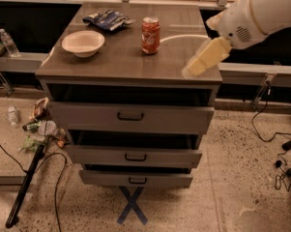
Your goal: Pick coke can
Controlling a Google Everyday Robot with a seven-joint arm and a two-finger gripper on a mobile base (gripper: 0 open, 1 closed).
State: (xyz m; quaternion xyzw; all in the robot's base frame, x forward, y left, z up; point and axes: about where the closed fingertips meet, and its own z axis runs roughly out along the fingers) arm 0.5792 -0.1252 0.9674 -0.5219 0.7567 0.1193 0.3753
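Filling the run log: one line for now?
coke can: upright on cabinet top, ungrasped | pincer: over top's right edge, apart from can

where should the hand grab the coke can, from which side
Grip the coke can round its mid-body: it stands upright, narrow cylinder. Come from its right, where the hand is, over the cabinet top at front-right; bowl and snack bag lie left.

Blurred gripper above cabinet top

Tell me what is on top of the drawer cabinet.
A coke can, a white bowl and a snack bag sit on the cabinet top. The gripper hangs over its right front corner, hiding that patch.
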